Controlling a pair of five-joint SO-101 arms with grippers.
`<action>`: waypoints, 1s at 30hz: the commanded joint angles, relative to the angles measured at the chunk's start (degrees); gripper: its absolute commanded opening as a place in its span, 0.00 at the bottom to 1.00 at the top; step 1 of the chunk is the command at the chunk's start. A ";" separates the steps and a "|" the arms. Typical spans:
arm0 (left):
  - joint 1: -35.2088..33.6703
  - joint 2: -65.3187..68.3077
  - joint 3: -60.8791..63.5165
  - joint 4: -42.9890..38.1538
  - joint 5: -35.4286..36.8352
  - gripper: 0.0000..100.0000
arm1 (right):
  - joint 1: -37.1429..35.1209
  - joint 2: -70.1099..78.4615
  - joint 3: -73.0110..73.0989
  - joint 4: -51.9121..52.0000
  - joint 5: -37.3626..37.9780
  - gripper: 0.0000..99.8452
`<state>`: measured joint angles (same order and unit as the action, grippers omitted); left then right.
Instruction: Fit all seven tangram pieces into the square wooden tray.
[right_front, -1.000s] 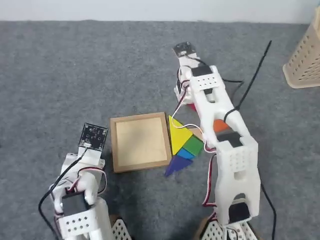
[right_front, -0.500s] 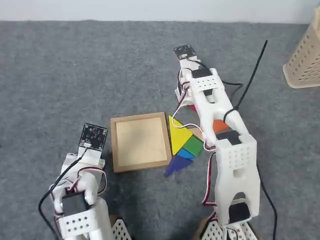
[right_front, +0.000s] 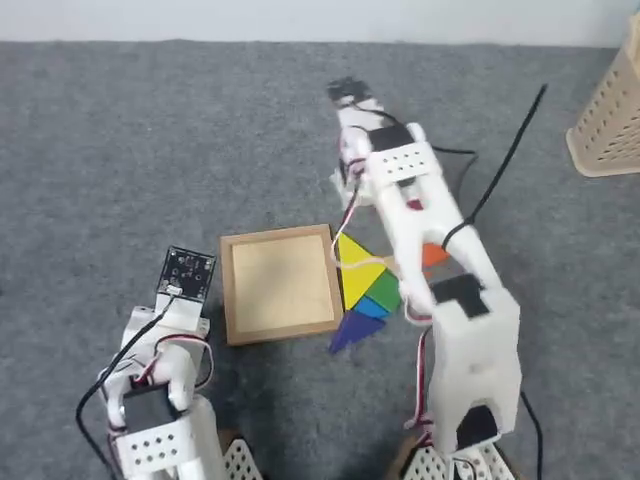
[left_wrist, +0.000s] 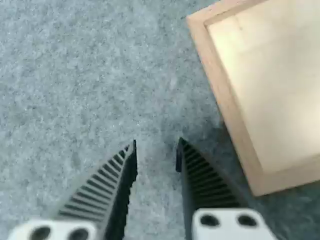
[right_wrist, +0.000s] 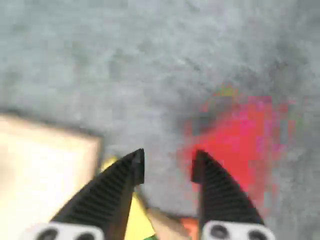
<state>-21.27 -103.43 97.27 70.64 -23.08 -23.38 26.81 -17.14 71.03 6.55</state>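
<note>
The square wooden tray (right_front: 228, 292) lies empty on the grey carpet. Against its right side sit a yellow triangle (right_front: 358, 270), a green piece (right_front: 384, 290), a blue piece (right_front: 369, 308) and a purple triangle (right_front: 350, 331). An orange piece (right_front: 434, 255) peeks out from under my right arm (right_front: 410, 190). In the right wrist view my right gripper (right_wrist: 167, 162) is open above bare carpet, with a red piece (right_wrist: 240, 145) just beside one finger and the tray's corner (right_wrist: 45, 170) on the other side. My left gripper (left_wrist: 155, 150) is open and holds nothing, close to the tray's rim (left_wrist: 220, 95).
A beige slotted basket (right_front: 610, 120) stands at the far right edge. My left arm (right_front: 165, 380) rests at the near left, just short of the tray. Open carpet stretches left of and beyond the tray.
My right arm's wrist has swung left and slightly farther away, so it now covers most of the red piece in the high view. The left arm and the pieces have stayed put.
</note>
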 joint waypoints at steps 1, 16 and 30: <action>-0.09 -1.32 -0.75 0.18 0.44 0.12 | -3.21 -12.09 5.45 -1.45 1.58 0.12; -0.09 -1.32 -0.75 0.18 0.44 0.12 | 12.44 -11.21 6.42 -9.80 7.12 0.27; -0.09 -1.32 -0.75 0.18 0.44 0.12 | 11.47 29.05 -41.76 2.24 19.43 0.33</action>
<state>-21.27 -103.43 97.27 70.64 -23.08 -11.78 53.19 -47.82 71.03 27.74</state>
